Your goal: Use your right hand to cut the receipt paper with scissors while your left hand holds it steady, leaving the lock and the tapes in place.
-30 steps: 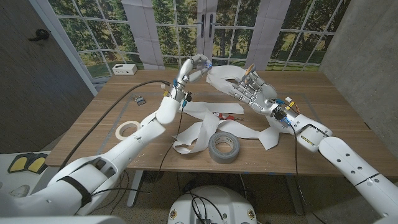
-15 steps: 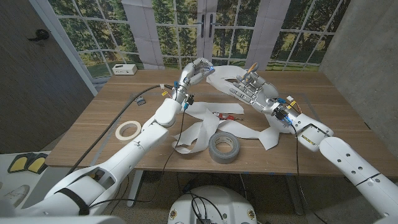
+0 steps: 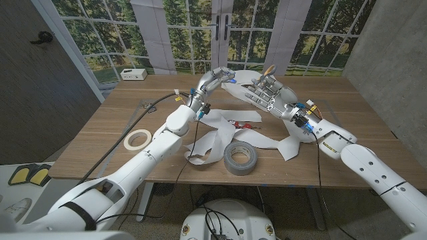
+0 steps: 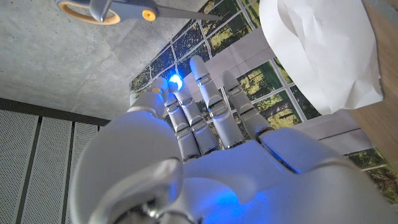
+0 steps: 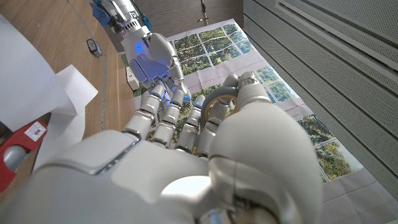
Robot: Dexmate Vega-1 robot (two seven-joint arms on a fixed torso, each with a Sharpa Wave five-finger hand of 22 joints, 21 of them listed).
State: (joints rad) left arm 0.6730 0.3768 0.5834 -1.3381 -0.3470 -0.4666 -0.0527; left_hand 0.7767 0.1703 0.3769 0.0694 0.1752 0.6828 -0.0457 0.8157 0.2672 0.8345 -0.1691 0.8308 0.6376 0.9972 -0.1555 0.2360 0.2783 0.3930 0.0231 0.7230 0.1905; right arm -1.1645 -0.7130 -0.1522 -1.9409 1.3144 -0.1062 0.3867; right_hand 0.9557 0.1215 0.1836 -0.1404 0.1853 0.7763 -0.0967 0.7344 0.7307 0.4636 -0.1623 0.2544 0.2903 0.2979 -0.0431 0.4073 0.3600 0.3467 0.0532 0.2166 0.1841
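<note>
Table (image 3: pixel 347 113) carries the receipt paper (image 3: pixel 215 137), piled mid-table with one strip looping up to the far side. Left hand (image 3: pixel 212 79) is empty, near that raised strip. Right hand (image 3: pixel 265 91) beside it grips the scissors (image 3: pixel 269 72). Grey tape (image 3: pixel 240 158) sits near the front edge, white tape (image 3: pixel 138 139) to its left.

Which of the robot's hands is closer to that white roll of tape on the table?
Left. The left hand is raised over the table's far middle; the right hand is farther across from the white tape roll.
</note>
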